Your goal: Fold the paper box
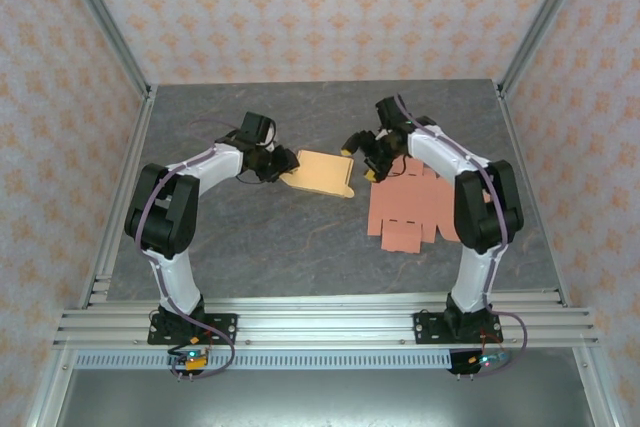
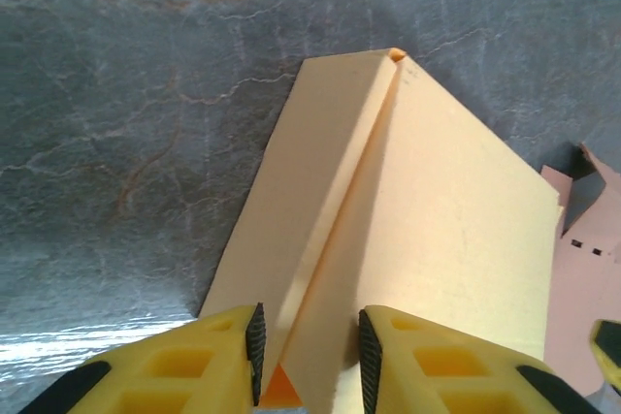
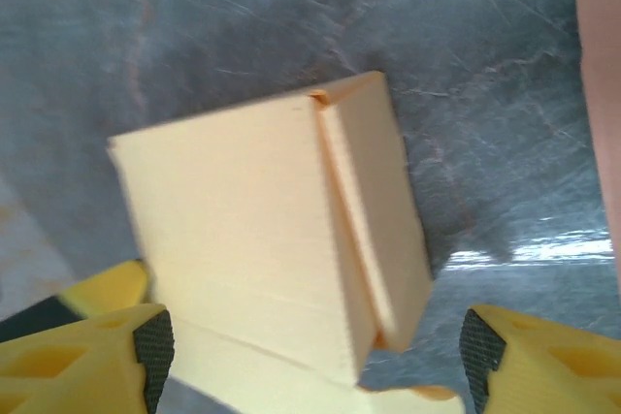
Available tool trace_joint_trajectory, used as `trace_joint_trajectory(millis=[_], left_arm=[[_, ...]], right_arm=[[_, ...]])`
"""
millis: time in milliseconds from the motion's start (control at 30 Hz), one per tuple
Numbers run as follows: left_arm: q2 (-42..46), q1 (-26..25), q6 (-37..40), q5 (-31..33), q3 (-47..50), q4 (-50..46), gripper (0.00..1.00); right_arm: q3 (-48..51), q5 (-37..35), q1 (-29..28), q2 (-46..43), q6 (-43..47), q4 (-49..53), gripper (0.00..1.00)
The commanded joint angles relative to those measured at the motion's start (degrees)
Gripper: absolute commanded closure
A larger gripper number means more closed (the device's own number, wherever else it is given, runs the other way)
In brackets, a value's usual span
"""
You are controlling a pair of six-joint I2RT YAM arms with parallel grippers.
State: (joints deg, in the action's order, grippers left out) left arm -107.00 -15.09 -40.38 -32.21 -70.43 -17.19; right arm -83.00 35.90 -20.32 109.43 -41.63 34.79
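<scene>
Two sets of jaws are bracketing the yellow box: the left gripper is letting go of its raised fold, barely parted, the right gripper is gaping wide around the opposite end, and the box is lying on the table beside a flat pink sheet.

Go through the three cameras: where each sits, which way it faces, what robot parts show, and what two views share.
Top external: above, behind the bases, facing down at the table; both arms, left gripper and right gripper show.
Left wrist: on the left arm, facing down its fingers at the yellow box.
Right wrist: on the right arm, facing down between its open fingers at that box.
Shared: all three see the yellow box.
</scene>
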Motion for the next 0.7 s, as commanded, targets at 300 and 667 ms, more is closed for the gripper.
trace_joint_trajectory(millis=[300, 667], left_arm=[[5.6, 1.4, 4.6, -0.6, 0.5, -7.7, 0.4], [0.9, 3.9, 5.6, -9.7, 0.4, -0.2, 0.33]], right_arm=[[-0.9, -14.3, -2.6, 6.0, 13.2, 8.8, 0.32], [-4.8, -10.9, -2.6, 7.3, 14.9, 7.4, 0.32]])
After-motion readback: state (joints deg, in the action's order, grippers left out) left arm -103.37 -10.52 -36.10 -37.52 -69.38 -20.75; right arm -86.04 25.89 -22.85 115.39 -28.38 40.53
